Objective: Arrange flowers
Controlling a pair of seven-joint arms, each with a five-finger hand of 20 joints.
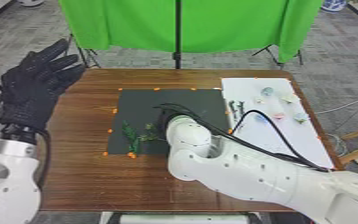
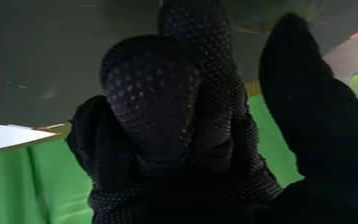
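Note:
In the head view my left hand [image 1: 39, 82] is at the table's left edge, its fingers straight. My right hand [image 1: 168, 116] is over the dark mat [image 1: 140, 102], largely hidden by its wrist. Green leafy sprigs [image 1: 131, 136] lie on the mat to its left. On the white sheet [image 1: 246, 86] are several small pale flowers [image 1: 278, 115] and dark green stems [image 1: 236, 107]. The right wrist view has my right hand [image 2: 153, 100] with relaxed fingers and the thumb apart, nothing between them. Whether it touches the mat, I cannot tell.
Orange tape marks line the mat and sheet. The wooden table [image 1: 78, 185] runs around them. My right forearm crosses the table's right front part and the sheet's lower part, with a black cable looping above. Behind the table hangs a green cloth [image 1: 131, 25] on a stand.

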